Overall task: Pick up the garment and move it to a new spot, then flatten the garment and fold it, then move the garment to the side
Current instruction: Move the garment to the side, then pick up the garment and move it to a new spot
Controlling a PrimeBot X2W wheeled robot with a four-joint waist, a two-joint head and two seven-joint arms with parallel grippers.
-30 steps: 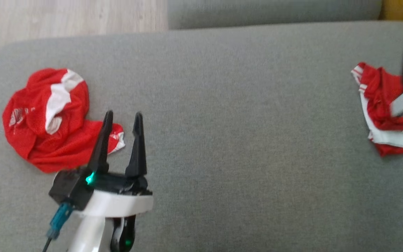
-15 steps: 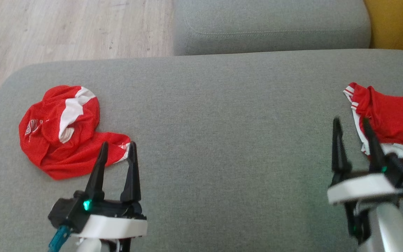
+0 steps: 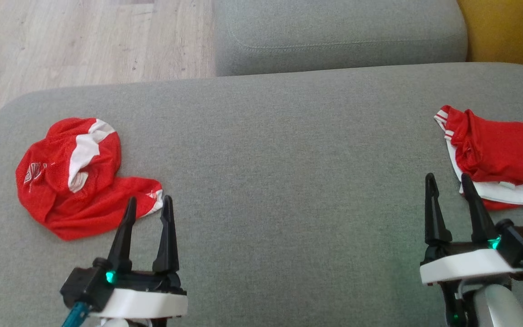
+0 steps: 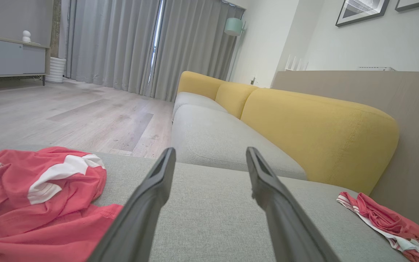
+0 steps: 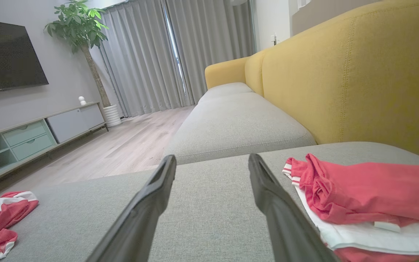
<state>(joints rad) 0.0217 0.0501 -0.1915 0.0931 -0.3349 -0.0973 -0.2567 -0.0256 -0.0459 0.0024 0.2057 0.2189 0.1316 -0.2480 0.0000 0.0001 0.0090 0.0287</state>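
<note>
A crumpled red and white mesh garment (image 3: 71, 181) lies at the left end of the grey sofa seat (image 3: 288, 172). In the left wrist view the same garment (image 4: 31, 196) sits left of the fingers. My left gripper (image 3: 149, 200) is open and empty, its tips just right of the garment's lower corner. A second red and white garment (image 3: 497, 154) lies folded at the right end, also seen in the right wrist view (image 5: 358, 193). My right gripper (image 3: 447, 178) stands open and empty just left of it.
Another grey seat cushion (image 3: 338, 41) adjoins the far edge, with a yellow backrest (image 3: 511, 32) at the right. Wooden floor (image 3: 61, 41) lies beyond the seat's left and far edges. A TV stand (image 5: 31, 134) and a potted plant (image 5: 78, 22) stand across the room.
My right arm has drawn back from over the right garment to the lower left, leaving it on the seat. The left gripper pulled back slightly. The head camera also shifted.
</note>
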